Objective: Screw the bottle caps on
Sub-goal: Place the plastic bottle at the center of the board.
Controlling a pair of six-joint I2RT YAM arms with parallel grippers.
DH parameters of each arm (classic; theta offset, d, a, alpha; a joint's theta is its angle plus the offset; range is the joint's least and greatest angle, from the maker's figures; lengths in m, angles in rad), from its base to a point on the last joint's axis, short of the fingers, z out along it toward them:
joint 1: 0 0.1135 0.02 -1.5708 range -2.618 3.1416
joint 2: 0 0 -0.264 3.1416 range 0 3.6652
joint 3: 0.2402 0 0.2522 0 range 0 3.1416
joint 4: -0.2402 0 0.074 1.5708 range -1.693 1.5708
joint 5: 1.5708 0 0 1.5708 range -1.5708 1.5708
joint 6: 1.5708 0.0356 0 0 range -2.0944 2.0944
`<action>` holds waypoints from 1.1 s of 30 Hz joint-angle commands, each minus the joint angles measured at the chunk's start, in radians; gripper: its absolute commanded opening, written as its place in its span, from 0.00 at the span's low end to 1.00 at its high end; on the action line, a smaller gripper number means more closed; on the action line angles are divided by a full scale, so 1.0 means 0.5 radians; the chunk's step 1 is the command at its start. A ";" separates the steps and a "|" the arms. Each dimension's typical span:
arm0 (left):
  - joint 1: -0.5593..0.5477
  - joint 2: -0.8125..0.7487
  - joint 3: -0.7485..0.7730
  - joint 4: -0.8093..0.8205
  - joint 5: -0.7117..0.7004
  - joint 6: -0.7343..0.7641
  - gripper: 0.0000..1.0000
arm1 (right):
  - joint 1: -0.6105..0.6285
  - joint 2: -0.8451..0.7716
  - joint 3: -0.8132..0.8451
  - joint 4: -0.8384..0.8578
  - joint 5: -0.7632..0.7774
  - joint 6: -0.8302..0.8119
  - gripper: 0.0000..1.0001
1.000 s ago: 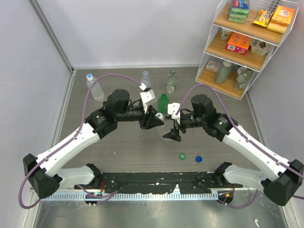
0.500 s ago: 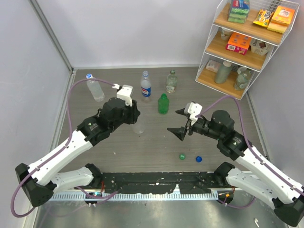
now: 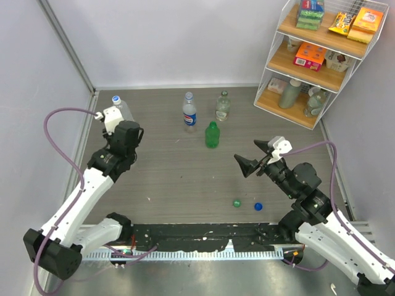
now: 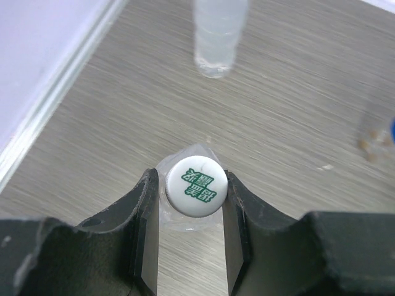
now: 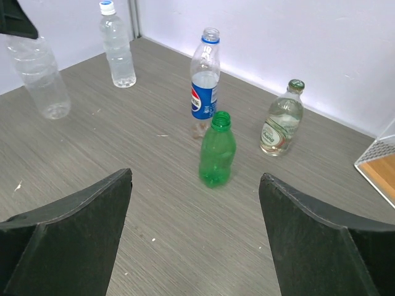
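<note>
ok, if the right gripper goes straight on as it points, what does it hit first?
Probably the green bottle, standing uncapped almost centred ahead of the open right gripper. Depth unclear.

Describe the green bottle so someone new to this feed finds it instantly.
From the wire shelf rack at the far right, look left to the three bottles grouped in the middle. The green bottle stands foremost, in front of the cola-label bottle and the dark-capped bottle. Only it is translucent green; its neck is open.
</note>
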 commanded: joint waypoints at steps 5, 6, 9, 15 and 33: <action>0.681 0.165 -0.044 0.397 0.170 0.061 0.00 | 0.005 0.021 -0.100 0.160 0.243 0.039 0.88; 0.755 0.211 -0.044 0.437 0.249 0.061 0.00 | 0.005 0.028 -0.106 0.160 0.250 0.036 0.88; 0.893 0.315 -0.050 0.562 0.458 0.052 0.00 | 0.005 0.049 -0.103 0.151 0.271 0.023 0.88; 1.007 0.444 -0.047 0.710 0.544 0.110 0.00 | 0.005 0.000 -0.124 0.166 0.317 0.020 0.88; 1.075 0.687 0.082 0.639 0.723 0.128 0.29 | 0.005 0.095 -0.091 0.129 0.296 -0.001 0.88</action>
